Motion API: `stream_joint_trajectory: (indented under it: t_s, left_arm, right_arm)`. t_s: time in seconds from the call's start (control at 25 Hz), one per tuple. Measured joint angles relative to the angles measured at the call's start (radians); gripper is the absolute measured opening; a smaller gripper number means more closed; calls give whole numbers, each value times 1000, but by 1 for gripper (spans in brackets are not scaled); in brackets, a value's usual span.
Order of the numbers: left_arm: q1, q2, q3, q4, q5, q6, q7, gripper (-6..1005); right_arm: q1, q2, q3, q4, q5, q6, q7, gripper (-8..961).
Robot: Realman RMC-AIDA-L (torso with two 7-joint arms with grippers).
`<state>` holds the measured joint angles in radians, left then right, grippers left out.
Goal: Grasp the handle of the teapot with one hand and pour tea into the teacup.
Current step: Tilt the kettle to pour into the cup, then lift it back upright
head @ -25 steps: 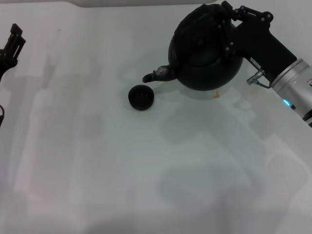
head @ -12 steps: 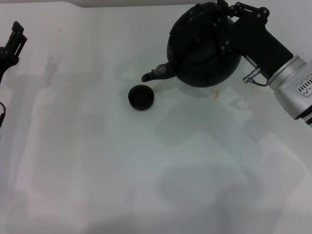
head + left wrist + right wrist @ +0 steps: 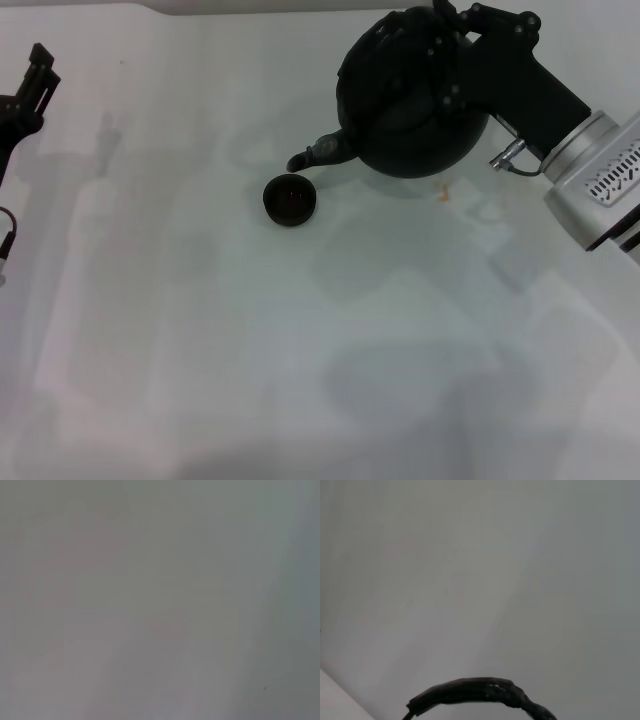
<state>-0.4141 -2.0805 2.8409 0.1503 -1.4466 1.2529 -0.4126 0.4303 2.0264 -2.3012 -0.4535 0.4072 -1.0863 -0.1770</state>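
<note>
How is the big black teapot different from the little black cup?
The teapot is far bigger than the teacup. The teapot has a spout pointing toward the teacup, while the teacup is plain and round, without one. The teapot is gripped from the side by the right gripper, while the teacup sits alone on the table, untouched. Both are matte black and round.

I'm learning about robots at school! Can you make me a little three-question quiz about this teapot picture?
1. True or false: the teapot is in the left gripper.
2. Which way does the spout point? A) at the teacup B) away from it
3. Fill in: the right gripper is up by the teapot's ____.

Key: 1. False, the right arm has it; the left is parked at the table's edge. 2. A. 3. handle.
</note>
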Motion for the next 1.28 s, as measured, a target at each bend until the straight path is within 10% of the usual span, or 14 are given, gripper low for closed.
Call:
stream_joint_trajectory:
  t_s: [1.28]
  left_arm:
    - [-5, 1, 0, 11, 0, -14, 0, 887]
  right_arm:
    - [11, 0, 1, -2, -4, -10, -134, 127]
